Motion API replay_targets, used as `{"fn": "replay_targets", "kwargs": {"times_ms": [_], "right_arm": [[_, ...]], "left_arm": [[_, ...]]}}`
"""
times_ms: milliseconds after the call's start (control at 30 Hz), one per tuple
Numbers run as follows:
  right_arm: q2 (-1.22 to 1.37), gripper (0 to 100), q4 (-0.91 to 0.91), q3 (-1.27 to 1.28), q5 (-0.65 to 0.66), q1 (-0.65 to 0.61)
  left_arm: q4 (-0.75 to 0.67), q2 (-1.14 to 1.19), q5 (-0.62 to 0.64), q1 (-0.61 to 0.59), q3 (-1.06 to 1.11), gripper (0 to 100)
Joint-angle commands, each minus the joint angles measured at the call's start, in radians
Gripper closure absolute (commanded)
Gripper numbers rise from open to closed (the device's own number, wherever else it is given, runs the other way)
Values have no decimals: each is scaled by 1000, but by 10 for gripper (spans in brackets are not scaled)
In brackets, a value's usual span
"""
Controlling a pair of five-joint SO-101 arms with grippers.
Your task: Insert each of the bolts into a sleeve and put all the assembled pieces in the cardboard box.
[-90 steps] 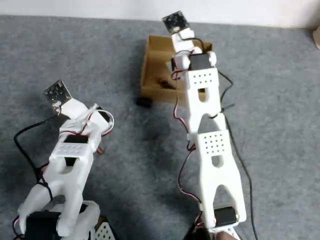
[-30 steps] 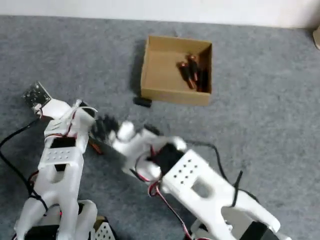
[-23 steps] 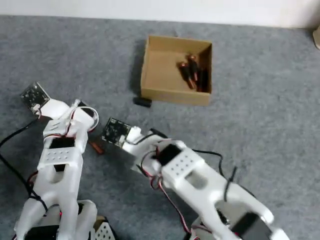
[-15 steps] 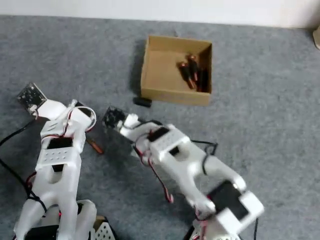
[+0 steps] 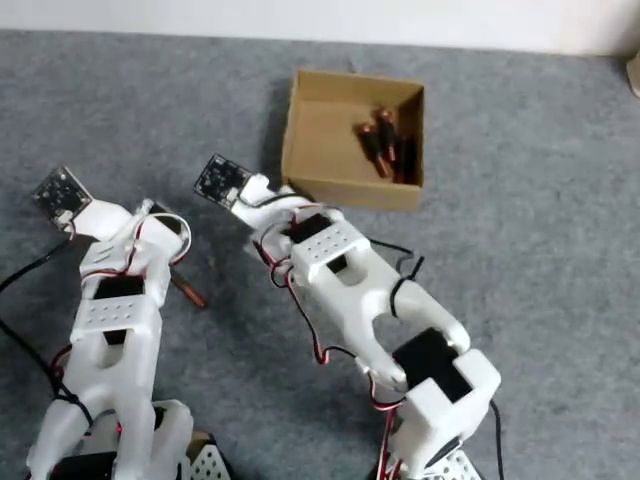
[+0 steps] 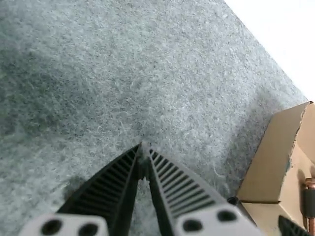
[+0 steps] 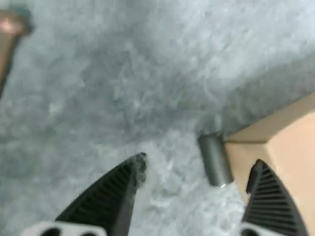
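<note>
Cardboard box [image 5: 370, 192]: set on the grey carpet [image 5: 520, 250], with assembled pieces [image 5: 385, 145] already laid by its right wall. Its near wall could be struck or shoved by a jaw, since the sleeve lies right at that corner.
Sleeve [image 7: 215, 161]: a dark cylinder lying flat on the carpet, touching or just beside the box's outer corner. It could be rolled away or wedged against the wall if it is caught off-centre.
Right gripper [image 7: 199, 164]: held low with its jaws spread wide. The sleeve is framed between them, but closer to the box-side jaw, so cardboard could be pinched along with the sleeve if the jaws are closed lopsidedly.
Bolt [image 5: 188, 292]: copper-coloured and loose on the carpet just beside the left arm, apart from the sleeve. It could be knocked aside by either arm.
Left gripper [image 6: 142, 153]: fingers pressed together on nothing, poised over bare carpet. The bolt is not yet picked up, and a clash is risked with the two arms so near each other.
</note>
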Motion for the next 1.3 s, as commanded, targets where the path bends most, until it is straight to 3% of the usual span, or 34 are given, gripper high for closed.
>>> {"fn": "replay_targets", "kwargs": {"times_ms": [0, 600, 800, 933, 1133, 1267], "right_arm": [[-2, 694, -53, -35, -25, 16], [143, 694, -119, -36, -29, 44], [116, 694, -27, -8, -29, 41], [-62, 694, 48, 44, -106, 25], [-529, 694, 56, 288, -169, 21], [-911, 694, 56, 518, -169, 27]], "left_arm": [[-20, -39, 5, -15, -13, 993], [-20, -39, 5, -13, -10, 993], [-20, -39, 5, -12, -10, 993], [-20, -39, 5, -7, -8, 993], [-18, -41, -3, 5, -7, 993], [-17, -90, -135, 77, 24, 993]]}}
